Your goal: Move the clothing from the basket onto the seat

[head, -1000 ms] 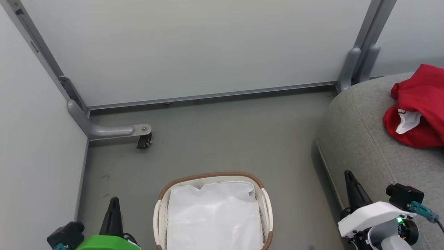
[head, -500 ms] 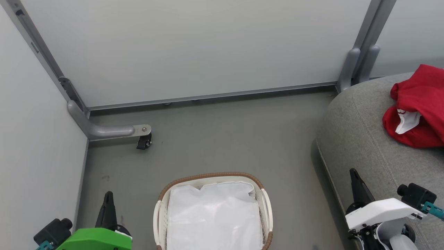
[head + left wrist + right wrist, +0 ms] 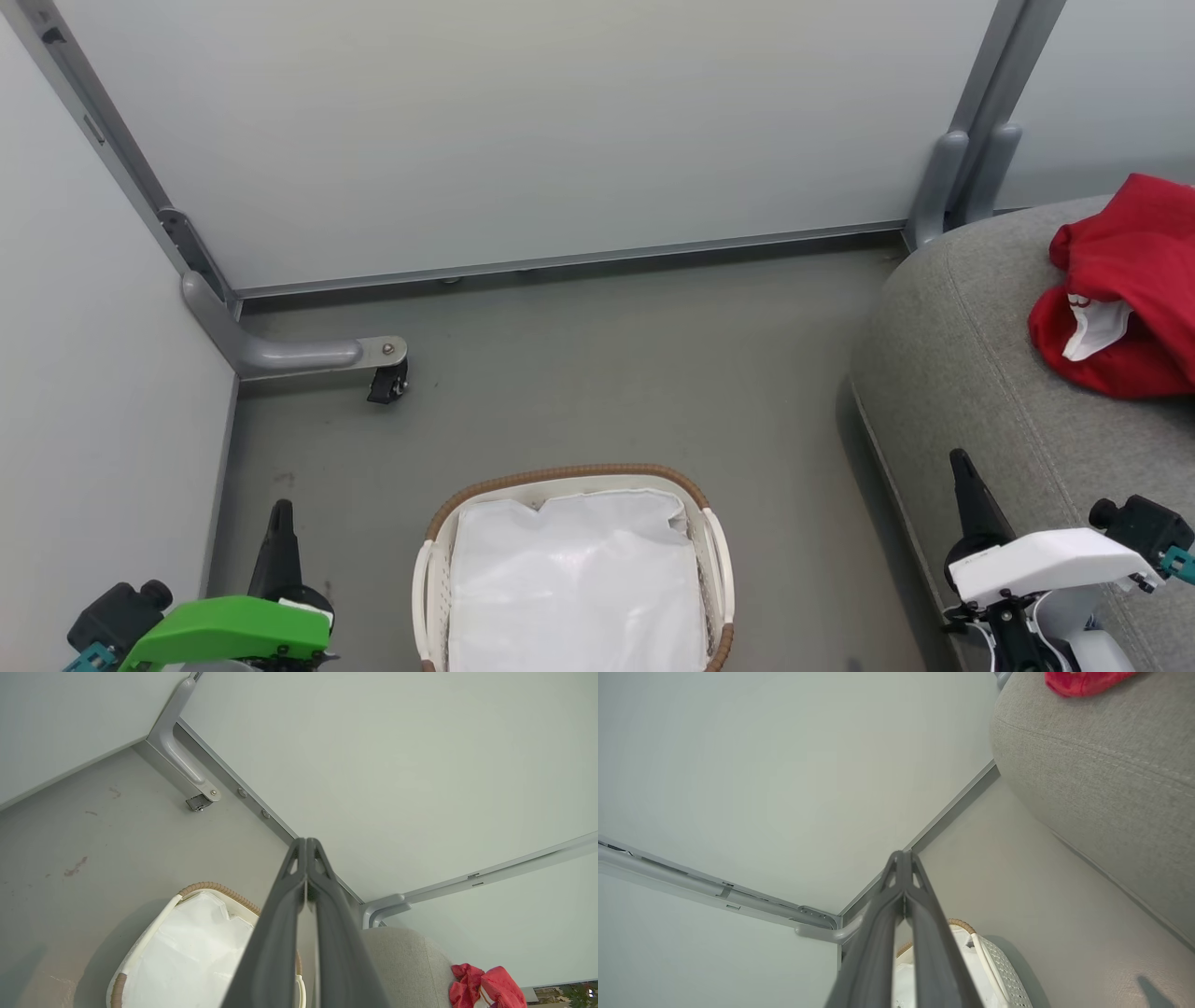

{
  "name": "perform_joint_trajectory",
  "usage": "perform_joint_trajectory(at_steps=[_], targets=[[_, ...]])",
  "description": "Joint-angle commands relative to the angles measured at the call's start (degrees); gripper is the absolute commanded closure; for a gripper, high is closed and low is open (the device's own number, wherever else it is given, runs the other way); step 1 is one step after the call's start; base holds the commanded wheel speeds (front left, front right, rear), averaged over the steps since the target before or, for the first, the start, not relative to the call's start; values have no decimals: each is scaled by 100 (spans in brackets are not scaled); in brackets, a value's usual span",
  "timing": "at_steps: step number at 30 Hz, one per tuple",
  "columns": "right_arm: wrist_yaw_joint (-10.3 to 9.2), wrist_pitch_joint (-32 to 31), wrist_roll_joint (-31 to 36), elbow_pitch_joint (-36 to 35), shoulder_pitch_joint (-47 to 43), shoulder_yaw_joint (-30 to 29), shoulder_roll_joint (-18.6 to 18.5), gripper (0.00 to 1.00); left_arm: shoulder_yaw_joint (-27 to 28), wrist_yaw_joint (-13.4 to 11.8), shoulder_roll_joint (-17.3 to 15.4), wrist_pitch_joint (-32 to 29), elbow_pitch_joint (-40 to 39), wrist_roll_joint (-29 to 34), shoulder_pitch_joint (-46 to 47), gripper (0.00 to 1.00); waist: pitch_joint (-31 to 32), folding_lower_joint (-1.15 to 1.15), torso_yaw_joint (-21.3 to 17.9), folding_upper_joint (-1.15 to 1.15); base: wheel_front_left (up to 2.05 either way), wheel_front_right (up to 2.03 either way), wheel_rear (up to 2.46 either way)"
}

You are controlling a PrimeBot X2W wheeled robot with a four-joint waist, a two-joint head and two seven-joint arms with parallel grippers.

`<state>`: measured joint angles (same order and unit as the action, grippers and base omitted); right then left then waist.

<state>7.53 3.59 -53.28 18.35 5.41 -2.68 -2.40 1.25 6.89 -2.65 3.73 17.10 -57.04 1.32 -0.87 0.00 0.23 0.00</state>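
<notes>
The red clothing (image 3: 1125, 289) with a white panel lies bunched on the grey seat (image 3: 971, 355) at the right; it also shows as a red heap (image 3: 486, 989) in the left wrist view and at the top (image 3: 1083, 682) of the right wrist view. The white basket (image 3: 569, 481) with a brown rim stands on the floor at bottom centre, holding just its white liner (image 3: 574, 579). My left gripper (image 3: 279, 515) is shut and empty, left of the basket. My right gripper (image 3: 961, 465) is shut and empty beside the seat's front edge.
Pale partition panels (image 3: 523, 131) close off the back and left. A grey metal foot with a black caster (image 3: 386, 383) juts onto the floor at the left. Another grey post foot (image 3: 943, 187) stands at the seat's far corner. Grey floor (image 3: 635, 373) lies between basket and wall.
Both arms have moved slightly outward: the left gripper slid left and up, the right gripper moved slightly right. Basket and clothing have not moved.
</notes>
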Motion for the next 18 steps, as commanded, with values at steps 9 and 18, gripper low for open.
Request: perform_joint_trajectory(at_steps=[9, 18], targets=[[-3, -174, -700, -149, 99, -86, -41, 100, 113, 29, -22, -178, -112, -628, 218, 100, 8, 0, -3, 0, 0, 0, 0], [-4, -321, -1239, -202, 103, -138, -43, 100, 185, 37, -25, -324, -150, -1111, 270, 100, 16, 0, -5, 0, 0, 0, 0]])
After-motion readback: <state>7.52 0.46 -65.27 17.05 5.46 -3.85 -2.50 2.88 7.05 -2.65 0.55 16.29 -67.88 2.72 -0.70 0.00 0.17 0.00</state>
